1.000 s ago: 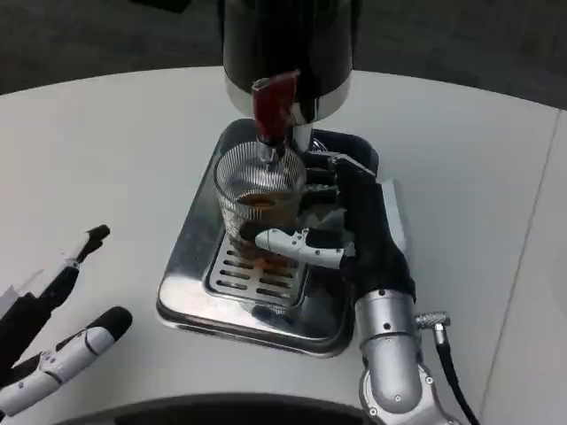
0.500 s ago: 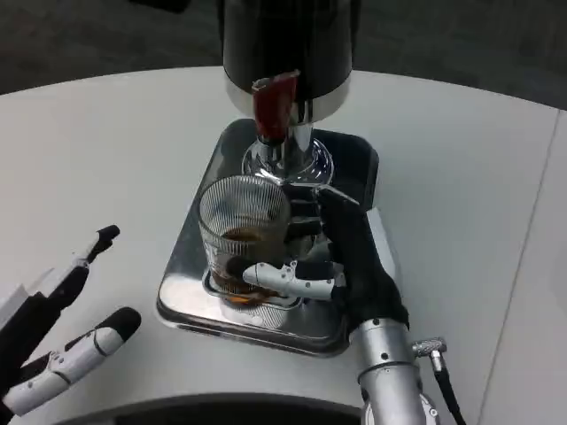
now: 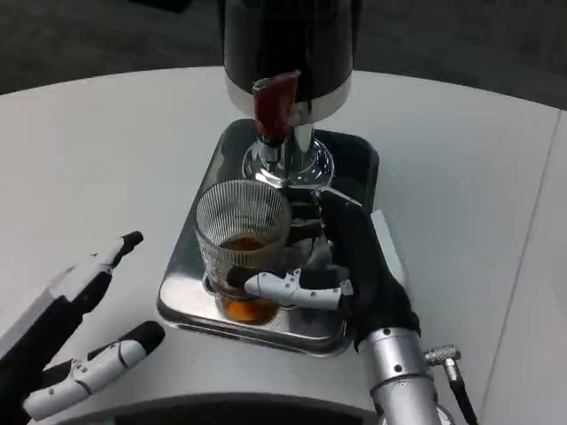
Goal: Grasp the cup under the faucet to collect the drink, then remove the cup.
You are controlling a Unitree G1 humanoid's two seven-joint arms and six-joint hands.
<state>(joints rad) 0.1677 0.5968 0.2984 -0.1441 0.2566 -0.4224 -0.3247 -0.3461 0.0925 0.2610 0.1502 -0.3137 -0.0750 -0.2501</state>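
A ribbed clear glass cup (image 3: 243, 251) with brown drink in its bottom stands over the front of the steel drip tray (image 3: 188, 266). My right hand (image 3: 341, 266) grips the cup from its right side, thumb across the front. The dark dispenser (image 3: 288, 49) rises behind, and its red-handled faucet (image 3: 274, 108) hangs over the tray's back, well behind the cup. My left hand (image 3: 75, 332) hovers at the lower left, apart from the tray, fingers spread and holding nothing.
The white round table (image 3: 106, 159) stretches around the tray, with a seam at the far right (image 3: 532, 230). A dark curved edge (image 3: 230, 409) runs along the bottom of the picture. Grey floor lies beyond the table.
My right hand has drawn the cup from under the faucet toward me, to the tray's front edge. My left hand has sunk and moved a little right.
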